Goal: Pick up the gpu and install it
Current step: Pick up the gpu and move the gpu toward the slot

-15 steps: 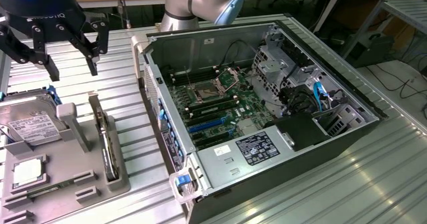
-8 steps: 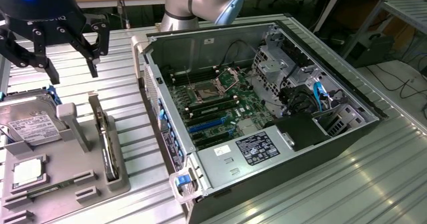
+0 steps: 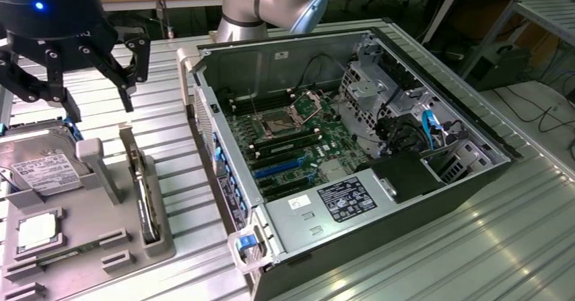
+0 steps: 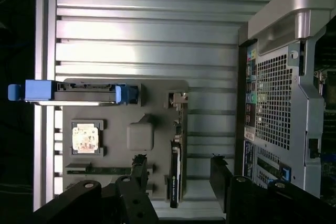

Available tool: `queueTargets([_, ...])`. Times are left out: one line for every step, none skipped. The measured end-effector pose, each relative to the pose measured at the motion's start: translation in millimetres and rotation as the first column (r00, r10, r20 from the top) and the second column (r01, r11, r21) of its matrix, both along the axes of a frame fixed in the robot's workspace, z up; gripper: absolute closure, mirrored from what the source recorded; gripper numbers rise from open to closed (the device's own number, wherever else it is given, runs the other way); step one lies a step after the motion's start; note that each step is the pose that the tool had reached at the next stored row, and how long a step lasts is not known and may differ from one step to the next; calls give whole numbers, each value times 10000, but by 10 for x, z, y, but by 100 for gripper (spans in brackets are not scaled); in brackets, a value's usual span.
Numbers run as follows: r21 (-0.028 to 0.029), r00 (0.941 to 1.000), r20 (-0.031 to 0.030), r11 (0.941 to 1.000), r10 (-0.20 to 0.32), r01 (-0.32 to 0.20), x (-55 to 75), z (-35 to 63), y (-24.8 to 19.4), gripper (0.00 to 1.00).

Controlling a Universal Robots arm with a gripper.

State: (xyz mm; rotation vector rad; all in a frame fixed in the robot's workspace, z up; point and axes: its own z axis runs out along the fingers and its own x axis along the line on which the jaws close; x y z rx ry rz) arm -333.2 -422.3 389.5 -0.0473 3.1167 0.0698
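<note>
Gripper [image 3: 97,102], jaws wide, hovers above the gpu [image 3: 144,193] edge-up at the tray's [image 3: 90,220] edge nearest the computer case [image 3: 287,237]; misaligned, a finger could strike it.

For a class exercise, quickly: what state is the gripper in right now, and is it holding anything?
Gripper: open, holding nothing, above the gpu and not touching it.

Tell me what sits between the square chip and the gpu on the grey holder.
A raised grey block stands between the chip and the gpu, clearest in the wrist view.
</note>
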Motion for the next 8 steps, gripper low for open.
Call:
queueTargets([-4, 10000, -2, 10000, 1, -1, 0, 0, -33, 40])
queueTargets([-9, 10000, -1, 10000, 1, -1, 0, -1, -65, 40])
queueTargets([-13, 10000, -1, 10000, 1, -1, 0, -2, -91, 40])
queueTargets([-13, 10000, -1, 10000, 3, -3, 0, -4, -113, 40])
queueTargets([-13, 10000, 1, 10000, 4, -4, 0, -6, -124, 40])
queueTargets([-12, 10000, 1, 10000, 7, -7, 0, -8, -134, 40])
queueTargets([-13, 10000, 0, 10000, 12, -12, 0, -9, -141, 40])
queueTargets([-13, 10000, 0, 10000, 20, -20, 0, -9, -147, 40])
